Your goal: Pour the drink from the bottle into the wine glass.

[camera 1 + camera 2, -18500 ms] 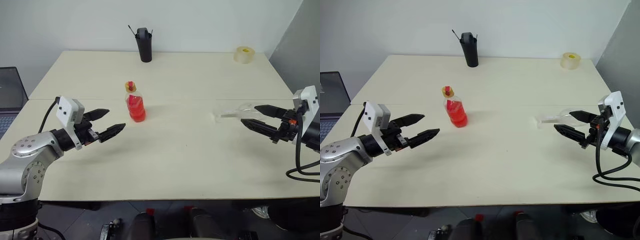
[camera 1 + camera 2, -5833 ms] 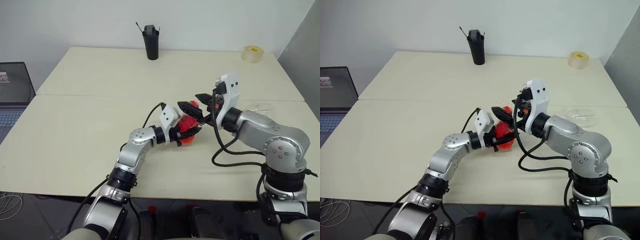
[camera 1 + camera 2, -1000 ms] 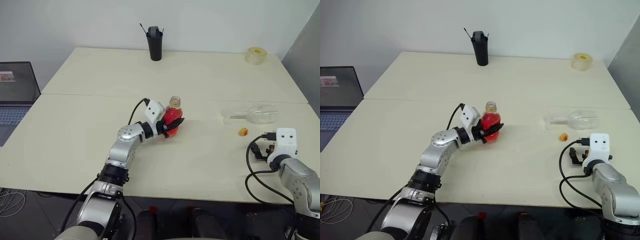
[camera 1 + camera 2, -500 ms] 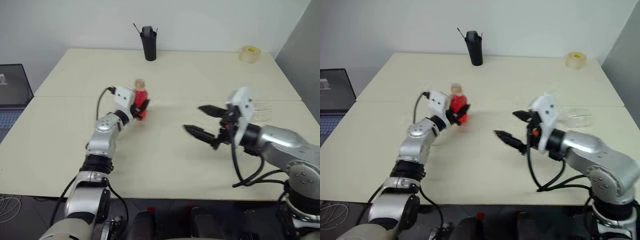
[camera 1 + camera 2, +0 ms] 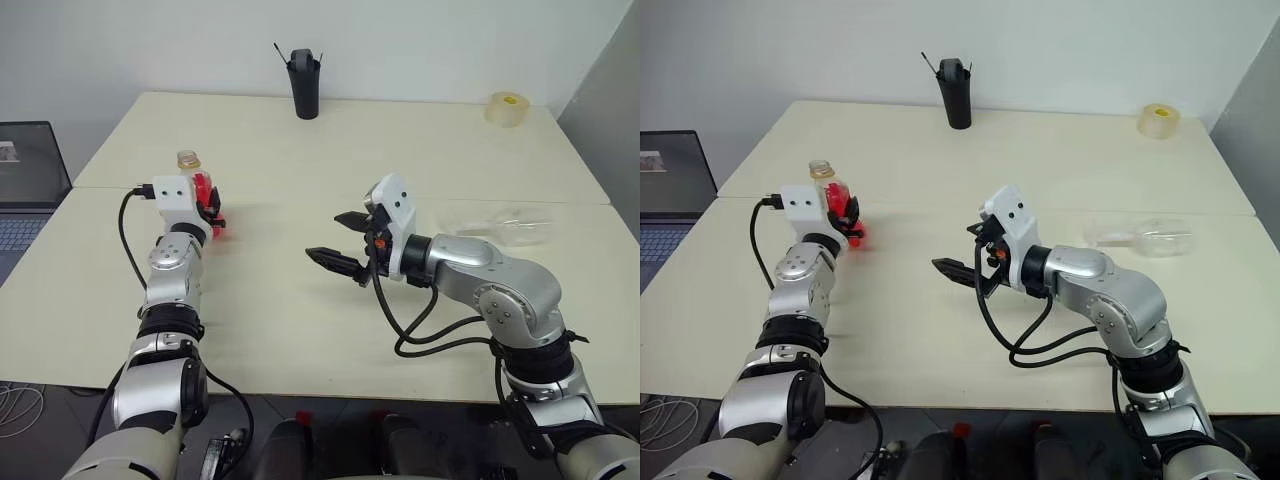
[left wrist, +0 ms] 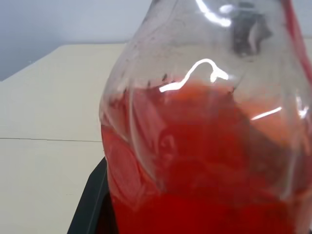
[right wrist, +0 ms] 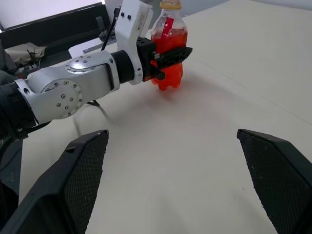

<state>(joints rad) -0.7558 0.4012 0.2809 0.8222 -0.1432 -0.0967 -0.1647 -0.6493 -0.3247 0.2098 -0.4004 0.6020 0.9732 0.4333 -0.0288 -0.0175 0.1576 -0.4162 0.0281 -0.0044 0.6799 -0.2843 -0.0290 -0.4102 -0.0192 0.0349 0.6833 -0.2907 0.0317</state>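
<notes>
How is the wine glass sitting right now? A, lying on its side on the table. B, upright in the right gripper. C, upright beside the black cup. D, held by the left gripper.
A: the wine glass lies on its side on the table, beyond the open right gripper.

Bright, even overhead light, soft shadows on the table (image 5: 300, 330), white glare streaks across the close-up bottle (image 6: 204, 146).

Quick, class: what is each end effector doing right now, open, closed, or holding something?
Left end effector: closed on the bottle of red drink.
Right end effector: open, holding nothing.
</notes>
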